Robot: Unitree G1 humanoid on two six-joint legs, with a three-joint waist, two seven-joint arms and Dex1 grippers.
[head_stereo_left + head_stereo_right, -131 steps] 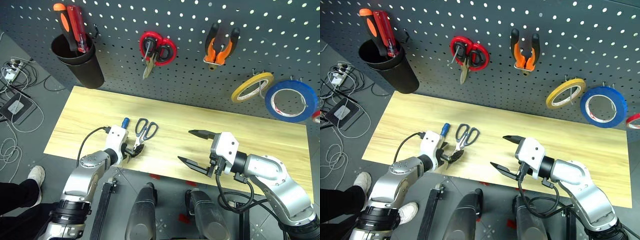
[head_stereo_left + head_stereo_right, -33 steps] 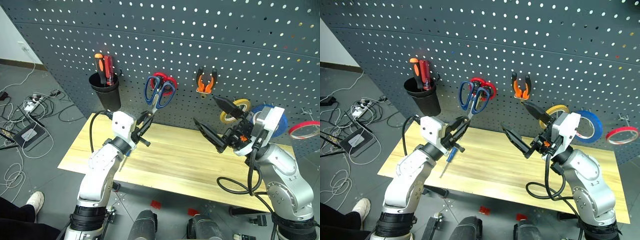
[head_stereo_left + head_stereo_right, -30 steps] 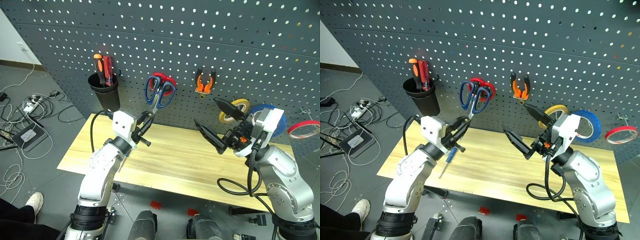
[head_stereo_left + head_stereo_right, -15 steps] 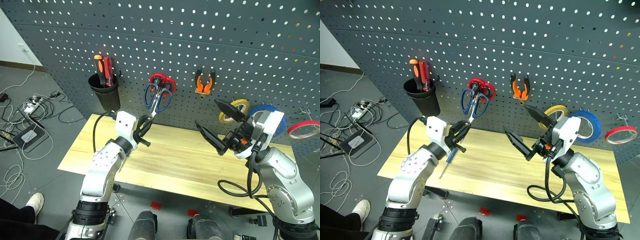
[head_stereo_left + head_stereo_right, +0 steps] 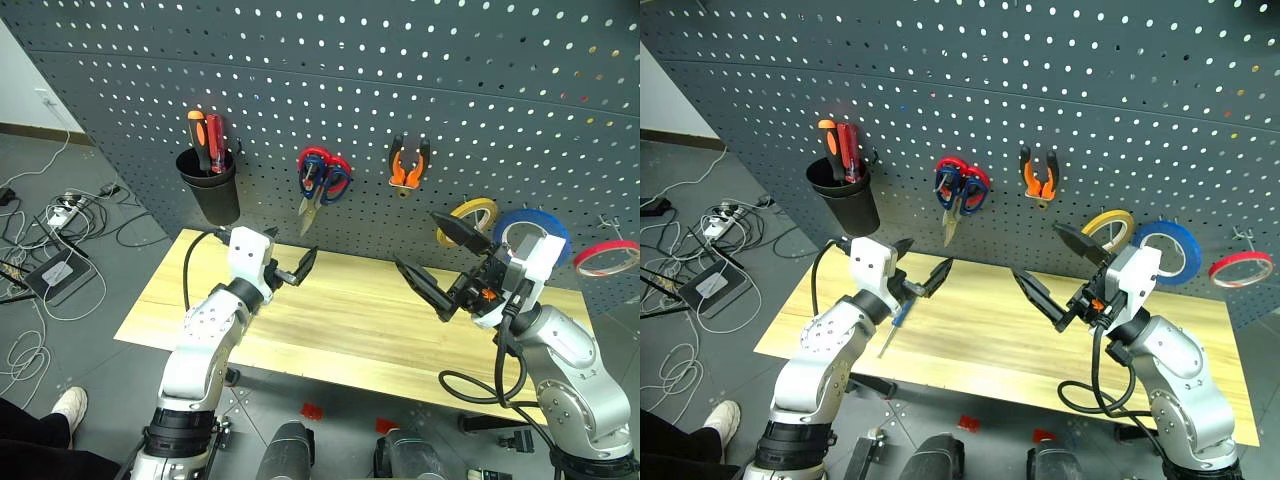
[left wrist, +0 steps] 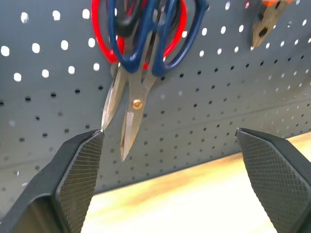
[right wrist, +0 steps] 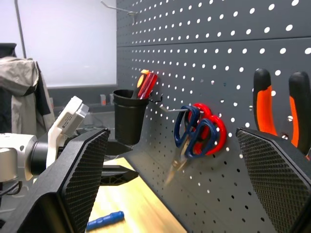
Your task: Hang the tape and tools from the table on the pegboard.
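the blue-handled scissors [image 5: 322,183] are hanging on the pegboard [image 5: 420,70] hook, lying over the red-handled scissors [image 6: 179,29]. the left gripper [image 5: 285,263] is sitting just below them, jaws spread wide and holding nothing. the right gripper [image 5: 437,259] is gaping empty too. the small blue screwdriver [image 5: 897,321] is lying on the table [image 5: 340,330]; backing straight off avoids knocking the blades before reaching for it.

Blue-handled scissors [image 6: 146,53] hang over red-handled scissors [image 6: 104,36] on the pegboard [image 6: 218,92], between spread black fingers [image 6: 77,170].
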